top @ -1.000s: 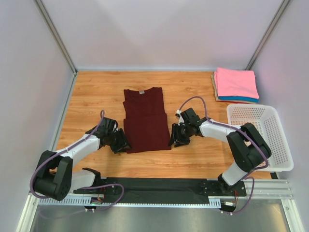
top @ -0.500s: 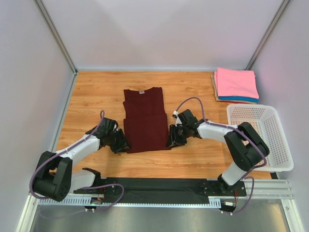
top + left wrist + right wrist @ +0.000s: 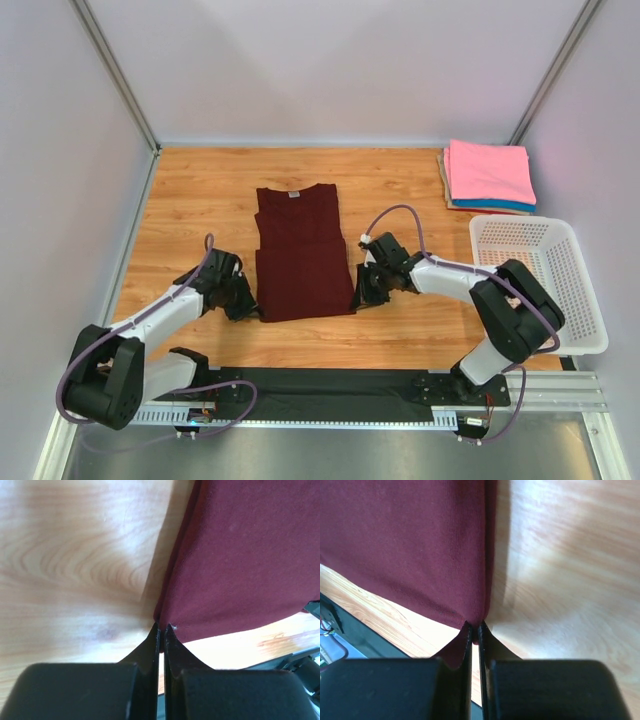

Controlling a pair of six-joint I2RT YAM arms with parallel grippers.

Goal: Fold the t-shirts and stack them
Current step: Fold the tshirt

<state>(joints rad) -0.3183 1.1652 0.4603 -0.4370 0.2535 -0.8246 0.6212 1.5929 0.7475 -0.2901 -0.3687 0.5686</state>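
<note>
A dark maroon t-shirt [image 3: 302, 250] lies flat in the middle of the table, sleeves folded in, neck label at the far end. My left gripper [image 3: 250, 306] is shut on its near left corner; in the left wrist view the maroon t-shirt [image 3: 240, 560] runs up from the pinched tips of the left gripper [image 3: 161, 628]. My right gripper [image 3: 358, 298] is shut on the near right corner; in the right wrist view the maroon t-shirt [image 3: 415, 545] is pinched in the right gripper [image 3: 474, 628]. A stack of folded t-shirts, pink [image 3: 488, 172] on top, with blue and tan edges below, sits at the far right.
A white perforated basket [image 3: 537, 283] stands at the right edge, just near the folded stack. Grey walls [image 3: 330, 70] close in the table on three sides. A black rail [image 3: 330, 385] runs along the near edge.
Both grippers have closed in on the shirt's near corners: the right shut on the hem corner, the left shifted slightly nearer. The shirt's near edge has moved a little nearer.
</note>
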